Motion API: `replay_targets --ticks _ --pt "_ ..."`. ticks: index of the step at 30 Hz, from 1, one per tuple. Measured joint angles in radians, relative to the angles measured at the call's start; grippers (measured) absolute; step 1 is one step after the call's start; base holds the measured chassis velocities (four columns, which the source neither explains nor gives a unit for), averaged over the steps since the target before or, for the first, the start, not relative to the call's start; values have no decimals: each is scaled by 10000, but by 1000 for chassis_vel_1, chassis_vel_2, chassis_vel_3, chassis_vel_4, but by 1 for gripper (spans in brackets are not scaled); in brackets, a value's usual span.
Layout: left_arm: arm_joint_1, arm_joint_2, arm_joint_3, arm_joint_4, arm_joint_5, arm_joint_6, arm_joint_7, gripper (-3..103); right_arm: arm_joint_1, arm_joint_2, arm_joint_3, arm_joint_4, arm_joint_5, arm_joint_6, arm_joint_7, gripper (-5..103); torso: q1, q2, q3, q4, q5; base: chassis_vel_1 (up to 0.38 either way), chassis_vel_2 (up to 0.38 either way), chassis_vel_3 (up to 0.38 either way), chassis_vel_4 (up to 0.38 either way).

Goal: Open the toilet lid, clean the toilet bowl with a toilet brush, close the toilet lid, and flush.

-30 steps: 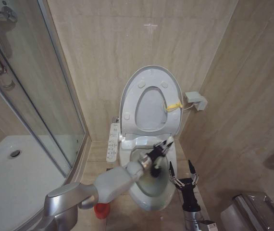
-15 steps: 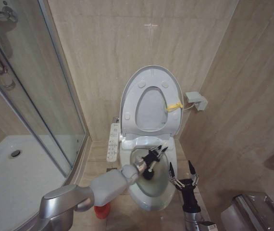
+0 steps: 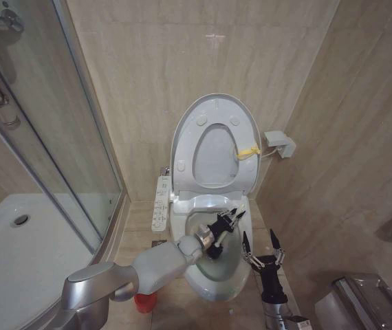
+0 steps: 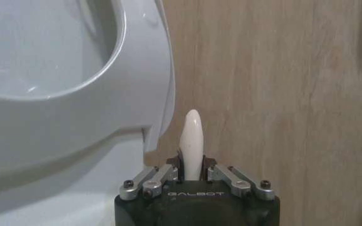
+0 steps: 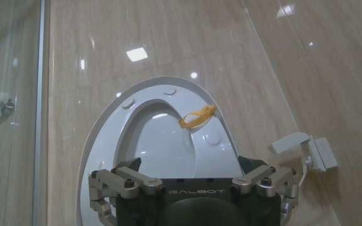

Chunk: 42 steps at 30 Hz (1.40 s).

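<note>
Scrubbing | left gripper [image 3: 232,218] clamps thin white toilet brush [image 4: 192,141] handle over white ceramic toilet bowl [image 3: 213,275] | risk: handle slipping, head scraping the rim beneath; right gripper [image 3: 259,243] wide, idle alongside.

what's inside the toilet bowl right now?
The left tool is over the toilet bowl, shut on the toilet brush handle; the dark brush head sits inside the bowl. The bowl floor beneath the arm is covered.
</note>
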Motion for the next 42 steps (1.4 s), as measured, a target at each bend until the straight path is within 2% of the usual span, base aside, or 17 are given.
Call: replay_targets --ticks 2,5,8,9,12,13,21,24,28,32,34,37,40,42 --pt "-212 -259 -267 -583 -144 91 -193 21 4 0 5 -2 -1 -1 -4 100 -1 1 -2 -16 -4 0 0 0 0" --pt "-371 -429 -333 -766 -202 154 -265 21 6 0 -6 -3 -16 0 -21 100 -1 1 -2 -22 -4 0 0 0 0" --pt "-385 -440 -279 -654 -203 156 -267 21 3 -2 -17 -3 -21 -1 -28 100 0 1 -2 -21 -4 0 0 0 0" --pt "-345 -359 -94 -268 -136 135 -239 21 -7 -3 -37 7 -31 0 -44 100 -1 1 -1 -8 0 0 0 0 0" --pt "-176 -146 191 130 172 -27 -148 21 -8 0 -44 16 -47 0 -50 100 -1 1 -2 -9 -5 0 0 0 0" --pt "-92 28 305 140 245 -25 -198 21 -9 -6 -21 18 -44 -1 -50 100 1 0 1 6 1 0 0 0 0" --pt "-534 -174 -84 -1097 -131 313 -588 21 33 -1 -13 10 -50 -20 -47 100 -1 2 -3 -22 -7 0 0 0 0" --pt "-476 -154 6 -935 -136 315 -582 21 34 -3 -21 8 -50 -21 -47 100 0 1 -2 -18 -2 0 0 0 0" --pt "-132 134 410 -525 -74 229 -500 21 21 -2 -29 8 -51 -21 -47 100 1 0 1 0 -1 0 0 0 0" --pt "-113 60 281 -735 5 217 -545 21 21 1 -20 -10 -45 -20 -48 100 0 0 0 0 -1 0 0 0 0" --pt "-258 -231 -101 -992 131 243 -622 21 35 0 -11 -31 -37 -20 -48 100 -1 2 -3 -18 -8 0 0 0 0" --pt "-308 -391 -274 -930 186 263 -662 21 55 0 -19 -63 -44 -20 -48 100 -1 2 -3 -22 -4 0 0 0 0" --pt "-185 -286 -174 -565 257 212 -622 21 70 -2 -43 -69 -47 -20 -50 100 0 2 -2 -17 -5 0 0 0 0" --pt "6 -5 57 -311 304 171 -564 21 84 -3 -77 -72 -49 -22 -52 100 0 1 0 -4 -1 0 0 0 0"
